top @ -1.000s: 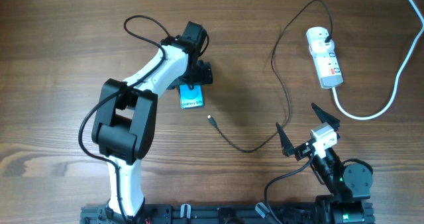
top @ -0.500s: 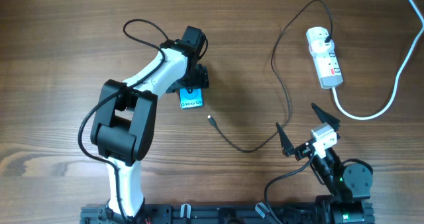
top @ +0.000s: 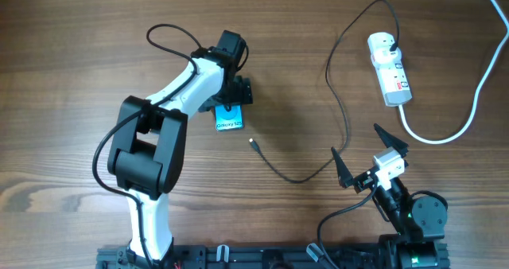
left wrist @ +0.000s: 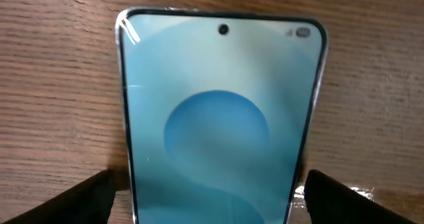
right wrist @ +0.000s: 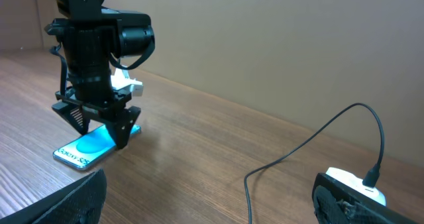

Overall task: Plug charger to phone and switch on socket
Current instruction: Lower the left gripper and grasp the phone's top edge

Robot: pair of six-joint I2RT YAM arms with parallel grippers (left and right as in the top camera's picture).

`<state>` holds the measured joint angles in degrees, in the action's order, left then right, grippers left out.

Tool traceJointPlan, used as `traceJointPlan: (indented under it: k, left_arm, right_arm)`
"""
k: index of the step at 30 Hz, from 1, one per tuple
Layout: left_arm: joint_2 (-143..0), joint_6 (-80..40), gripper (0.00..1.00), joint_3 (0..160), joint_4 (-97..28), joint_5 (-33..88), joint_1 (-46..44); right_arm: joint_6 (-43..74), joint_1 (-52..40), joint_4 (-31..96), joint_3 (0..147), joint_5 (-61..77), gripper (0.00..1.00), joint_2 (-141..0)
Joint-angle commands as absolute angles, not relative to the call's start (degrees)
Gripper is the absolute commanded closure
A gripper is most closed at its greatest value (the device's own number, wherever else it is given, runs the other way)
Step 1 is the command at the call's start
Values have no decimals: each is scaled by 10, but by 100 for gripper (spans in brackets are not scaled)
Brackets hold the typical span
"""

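The phone point(top: 230, 120) lies flat on the table with its teal-blue screen up; it fills the left wrist view point(left wrist: 218, 118) and shows in the right wrist view point(right wrist: 89, 146). My left gripper point(top: 234, 94) hovers over the phone's far end, open, one finger on each side of it and not touching point(left wrist: 212, 197). The black charger cable point(top: 342, 102) runs from the white adapter on the socket point(top: 389, 79) down to its loose plug tip point(top: 252, 142) right of the phone. My right gripper point(top: 371, 153) is open and empty near the front right, close to the cable.
The socket's thick white cord point(top: 445, 134) loops off toward the right edge. The left arm's own black wire point(top: 171, 34) arcs above its wrist. Both arm bases stand along the front edge.
The left gripper has shifted very slightly over the phone. The phone, cable and right arm have not moved.
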<state>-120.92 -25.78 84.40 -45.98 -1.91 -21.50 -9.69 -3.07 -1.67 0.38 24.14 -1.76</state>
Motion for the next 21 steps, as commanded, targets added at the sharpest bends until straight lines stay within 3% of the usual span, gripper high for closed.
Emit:
traceJointPlan:
  k: [1,21]
  left_arm:
    - [-1227,-260,17,825,-463,6,-211]
    - [-1226,-257,24,828,-498,6,-211]
  right_arm:
    - [-90,-32,-18,3,239,0,-17]
    - [-90,-32,-18,3,239,0,-17]
